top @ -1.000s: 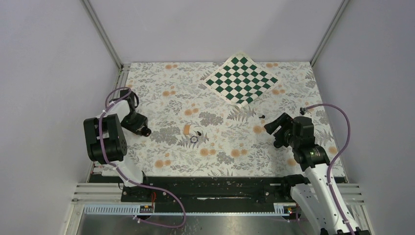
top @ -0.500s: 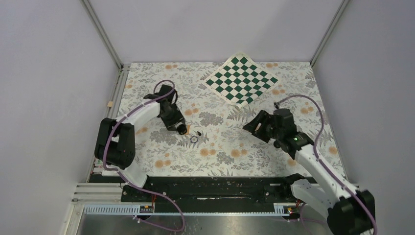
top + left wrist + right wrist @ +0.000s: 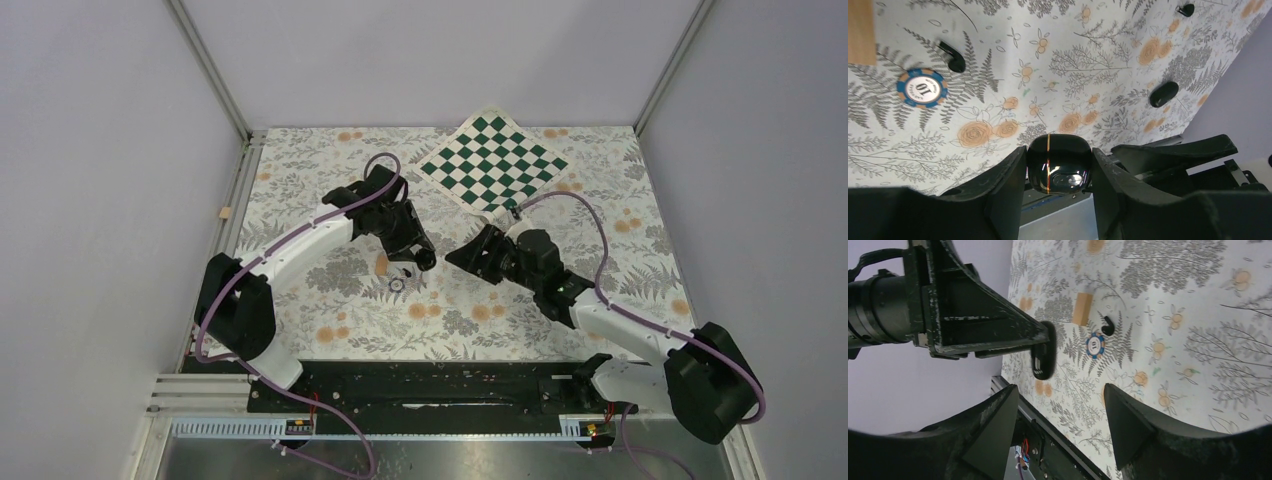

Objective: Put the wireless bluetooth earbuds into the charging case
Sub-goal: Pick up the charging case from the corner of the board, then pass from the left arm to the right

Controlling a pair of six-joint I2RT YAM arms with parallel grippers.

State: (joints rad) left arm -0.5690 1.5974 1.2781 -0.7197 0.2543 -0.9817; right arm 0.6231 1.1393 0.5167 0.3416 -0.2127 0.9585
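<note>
The charging case [image 3: 1059, 164], glossy black with a thin gold line, is pinched between the fingers of my left gripper [image 3: 1058, 156] and held above the floral cloth. From the right wrist it shows edge-on as the case [image 3: 1043, 357] at the left fingers' tips. One black earbud [image 3: 954, 60] lies on the cloth by a blue chip; the right wrist view has this earbud [image 3: 1107, 325] too. A second earbud [image 3: 1188, 8] lies farther right. My right gripper [image 3: 1060, 390] is open and empty, facing the left gripper [image 3: 425, 258] at the table's middle.
A blue poker chip [image 3: 922, 88] and a tan wooden block [image 3: 1082, 309] lie beside the near earbud. A small black oval thing [image 3: 1164, 93] rests on the cloth. A green checkered mat [image 3: 493, 165] lies at the back. The black rail runs along the near edge.
Both arms have swung in toward the middle. The left one carried the case from the left side to above the chip. The right gripper came in from the right.
</note>
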